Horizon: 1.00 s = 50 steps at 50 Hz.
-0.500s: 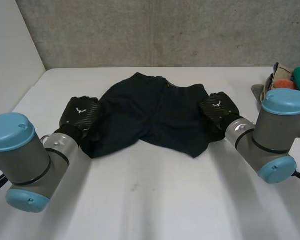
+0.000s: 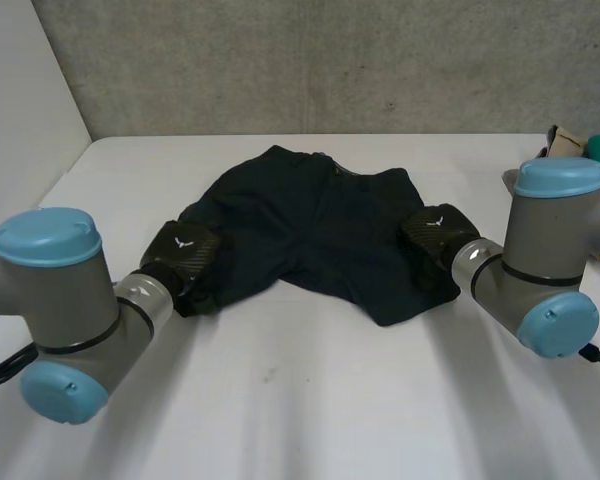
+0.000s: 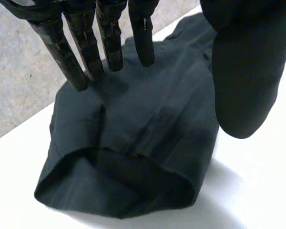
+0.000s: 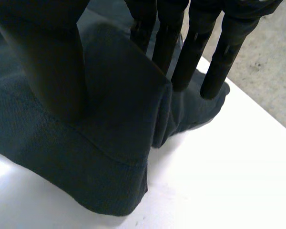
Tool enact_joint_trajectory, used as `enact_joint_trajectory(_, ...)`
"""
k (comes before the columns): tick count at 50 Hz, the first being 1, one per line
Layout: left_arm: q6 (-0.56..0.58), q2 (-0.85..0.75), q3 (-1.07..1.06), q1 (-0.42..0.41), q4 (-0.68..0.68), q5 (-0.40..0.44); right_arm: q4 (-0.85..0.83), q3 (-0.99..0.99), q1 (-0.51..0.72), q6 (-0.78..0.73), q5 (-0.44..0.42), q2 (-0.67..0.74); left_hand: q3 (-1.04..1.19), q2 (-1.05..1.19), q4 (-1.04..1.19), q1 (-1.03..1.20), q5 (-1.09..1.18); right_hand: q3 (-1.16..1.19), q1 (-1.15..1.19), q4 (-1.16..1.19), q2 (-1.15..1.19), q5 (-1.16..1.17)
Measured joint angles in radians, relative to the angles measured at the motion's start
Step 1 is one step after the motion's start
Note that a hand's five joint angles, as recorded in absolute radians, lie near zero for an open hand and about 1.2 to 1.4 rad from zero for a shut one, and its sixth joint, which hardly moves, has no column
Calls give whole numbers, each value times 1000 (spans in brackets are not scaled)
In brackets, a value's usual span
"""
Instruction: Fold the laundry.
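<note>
Dark navy shorts (image 2: 320, 230) lie spread on the white tabletop (image 2: 300, 400), waistband toward the far wall, legs toward the robot. The left hand (image 2: 183, 252) is moving down over the left leg near its hem. Its fingers (image 3: 76, 52) are straight and spread, with the tips over the cloth and the thumb (image 3: 248, 71) held apart above it. The right hand (image 2: 435, 232) sits on the right leg. Its straight fingers (image 4: 190, 52) press the cloth, the thumb (image 4: 52, 57) lies on it, and a ridge of fabric stands between them. Compared with half a second earlier, both hands are nearer the robot and further onto the legs.
</note>
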Motion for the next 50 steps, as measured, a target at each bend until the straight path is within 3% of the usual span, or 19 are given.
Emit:
enact_joint_trajectory(11, 86, -134, 112, -2, -14, -31, -46, 11, 11, 14, 25, 20, 2, 1, 3, 1, 7, 280, 255, 278, 290, 269)
enact_joint_trajectory(14, 98, -155, 136, -4, -35, -38, -51, 13, 13, 15, 30, 19, 108, 105, 123, 116, 133, 425, 367, 430, 439, 422)
enact_joint_trajectory(16, 103, -165, 151, -5, -54, -40, -50, 13, 13, 14, 32, 18, 302, 301, 321, 340, 326, 471, 388, 481, 485, 472)
enact_joint_trajectory(18, 107, -171, 170, -6, -75, -44, -47, 13, 13, 12, 34, 16, 664, 668, 672, 714, 670, 480, 393, 494, 487, 485)
enact_joint_trajectory(20, 111, -174, 191, -5, -94, -51, -40, 14, 14, 9, 34, 12, 750, 757, 771, 758, 759, 480, 393, 494, 487, 487)
enact_joint_trajectory(29, 163, -178, 345, 22, -127, -101, 57, 72, 45, 26, 33, -72, 767, 771, 790, 758, 761, 480, 393, 494, 487, 490)
enact_joint_trajectory(37, 238, -265, 628, 79, -125, -113, 95, 118, 202, 327, 34, -180, 767, 771, 790, 758, 761, 480, 393, 495, 487, 491)
enact_joint_trajectory(44, 241, -372, 873, 102, -147, -131, 61, 49, 373, 623, 53, -130, 767, 771, 790, 758, 761, 480, 408, 495, 487, 491)
enact_joint_trajectory(45, 236, -383, 902, 103, -156, -136, 59, 29, 398, 655, 58, -112, 767, 771, 790, 758, 761, 456, 396, 471, 464, 465)
enact_joint_trajectory(48, 214, -392, 946, 101, -190, -150, 72, -20, 447, 700, 67, -72, 701, 703, 730, 703, 729, 79, 74, 91, 75, 72)
enact_joint_trajectory(50, 191, -383, 960, 97, -220, -159, 102, -52, 475, 707, 73, -50, 526, 522, 538, 484, 547, -251, -249, -232, -266, -261)
